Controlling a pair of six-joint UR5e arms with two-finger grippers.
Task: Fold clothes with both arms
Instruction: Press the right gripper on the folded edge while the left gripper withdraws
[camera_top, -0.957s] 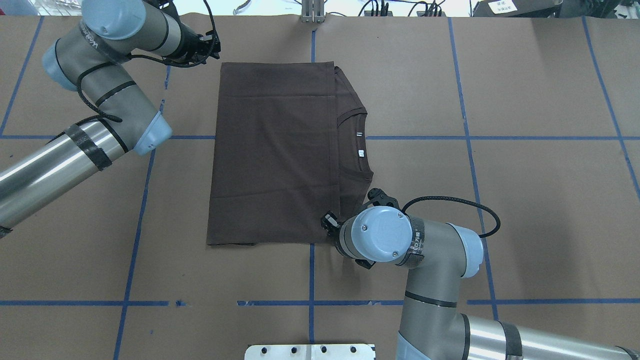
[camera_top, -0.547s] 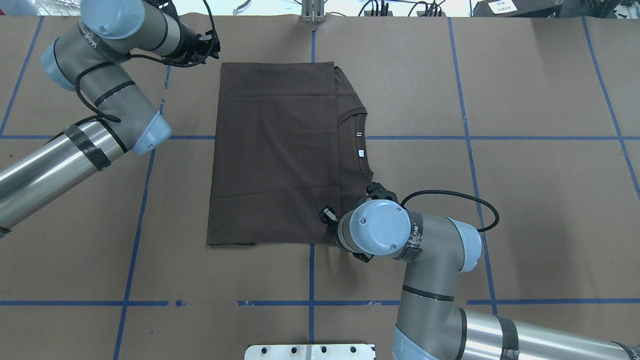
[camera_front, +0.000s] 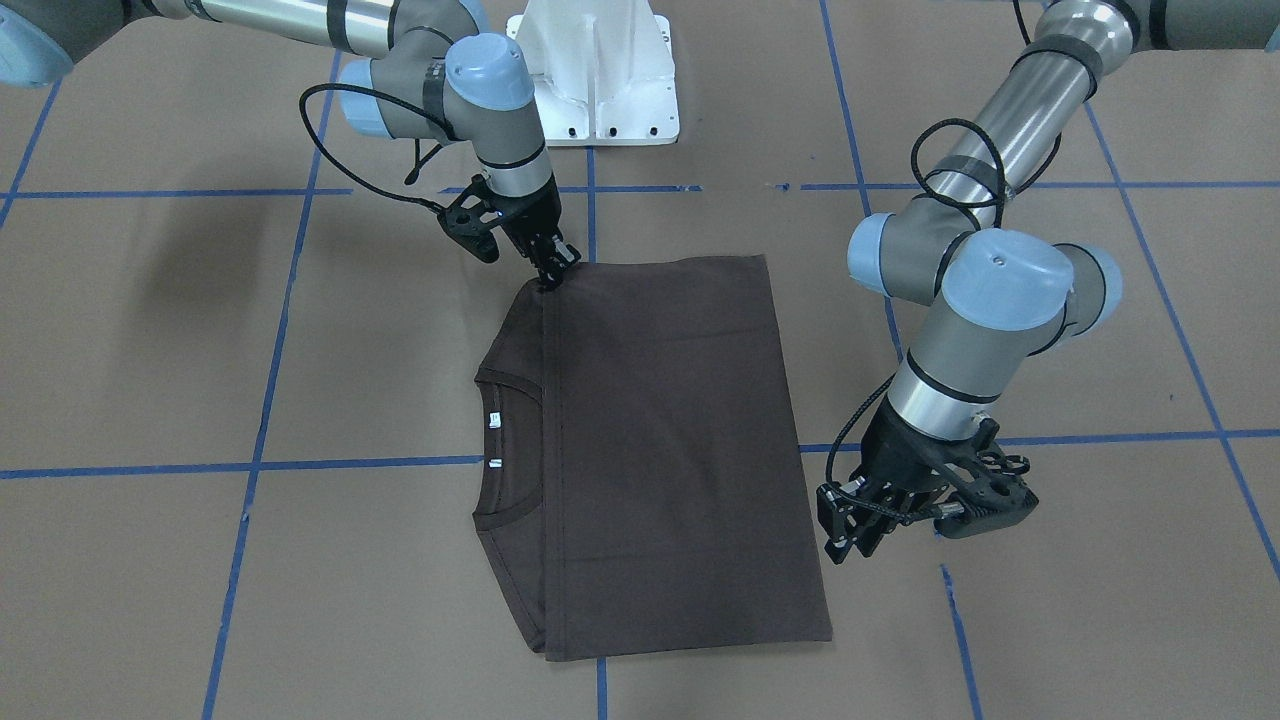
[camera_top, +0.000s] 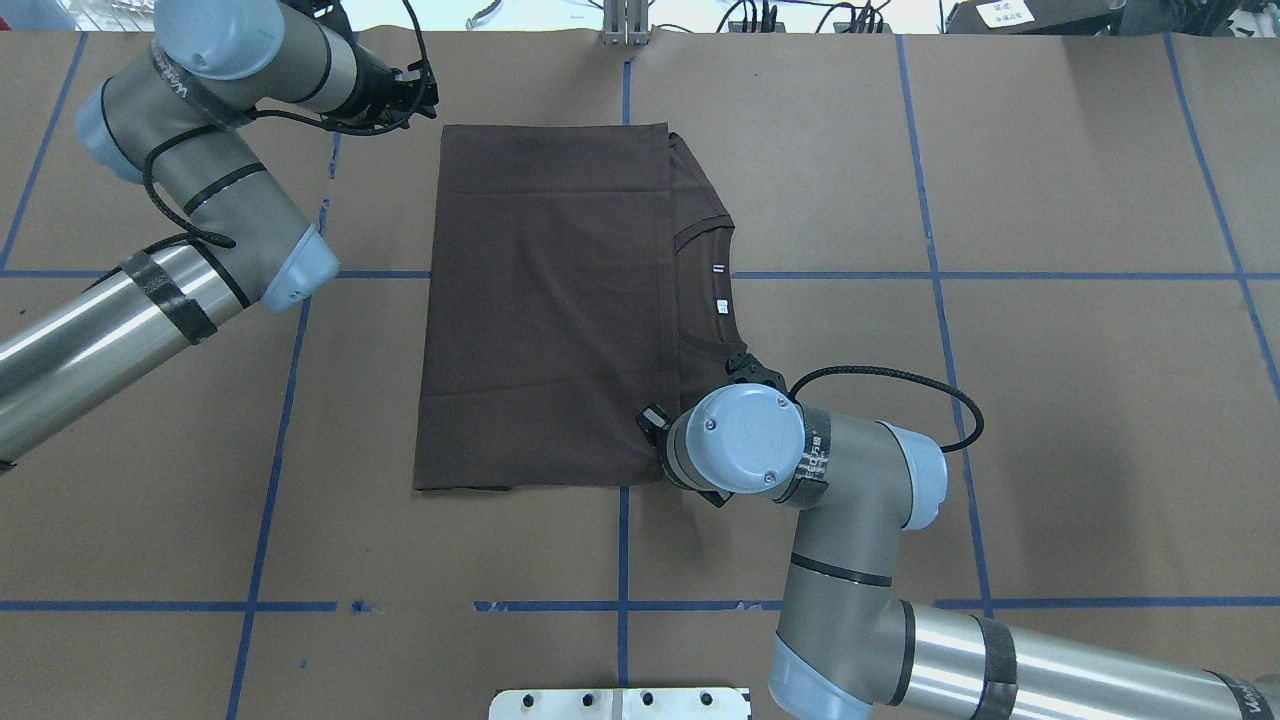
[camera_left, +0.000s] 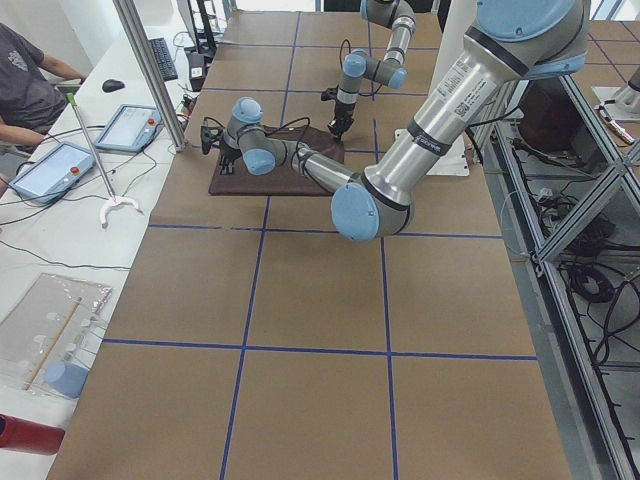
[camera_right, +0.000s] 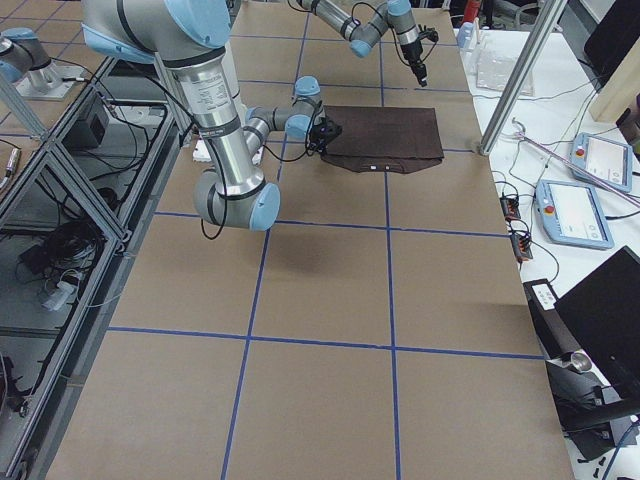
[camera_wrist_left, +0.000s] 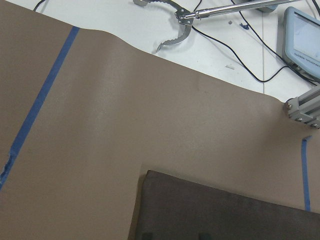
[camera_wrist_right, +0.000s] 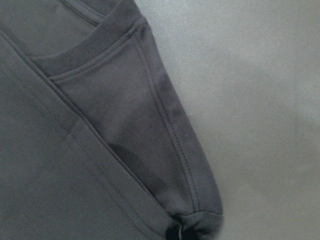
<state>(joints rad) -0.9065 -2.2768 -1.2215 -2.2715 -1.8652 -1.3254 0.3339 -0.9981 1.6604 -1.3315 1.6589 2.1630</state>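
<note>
Pinching T-shirt (camera_front: 660, 430) corner, right tool (camera_front: 550, 280)

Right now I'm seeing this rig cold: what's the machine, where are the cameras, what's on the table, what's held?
Two robot arms work at a paper-covered table. Cameras: one faces the robot, one looks down from behind it, one sits at each table end, one rides each wrist. A dark brown T-shirt lies folded over, collar showing. The right arm seems to have its jaws closed on the collar-end corner on the robot's side. The left arm hangs beside the far corner at the other end, jaws open, holding nothing.
</note>
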